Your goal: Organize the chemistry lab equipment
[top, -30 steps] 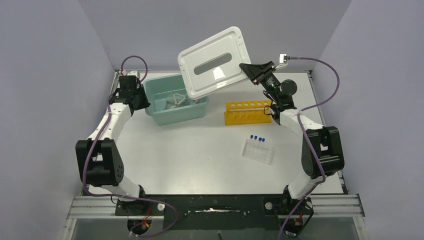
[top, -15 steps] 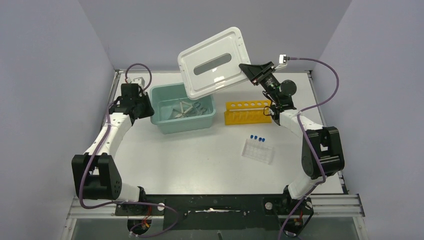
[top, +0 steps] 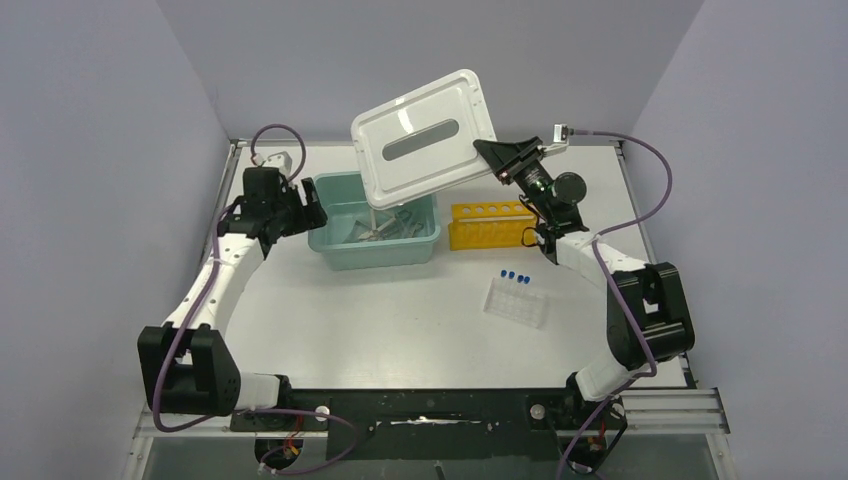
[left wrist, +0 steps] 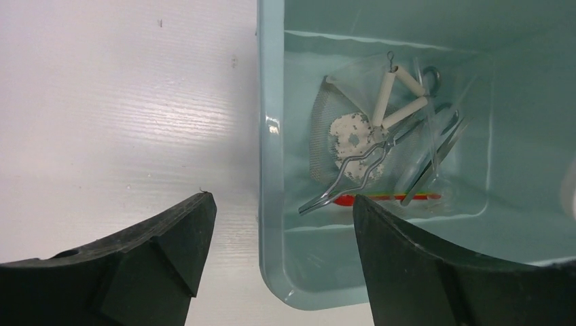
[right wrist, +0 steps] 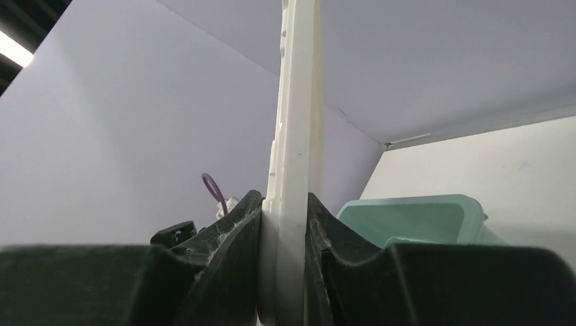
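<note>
The teal tub (top: 345, 248) stands left of centre on the table. Its left wall (left wrist: 270, 170) runs between the fingers of my left gripper (top: 312, 203), which is open (left wrist: 282, 200) and not touching it. Inside the tub lie metal forceps (left wrist: 360, 166), thin tweezers (left wrist: 435, 153), a white-centred wire gauze and white rods (left wrist: 399, 95). My right gripper (top: 484, 149) is shut (right wrist: 284, 204) on the edge of the white lid (top: 425, 135), holding it tilted in the air above the tub's far right. Blue-capped tubes (top: 514, 276) stand in a clear rack (top: 516, 303).
A yellow tube rack (top: 490, 225) stands just right of the tub, under my right arm. The clear rack sits nearer, right of centre. Purple walls close in the table on the left, far and right sides.
The tub has slid right and a little nearer with my left gripper on its wall. That gripper has now opened and let the wall go. The lid shifted slightly nearer.
</note>
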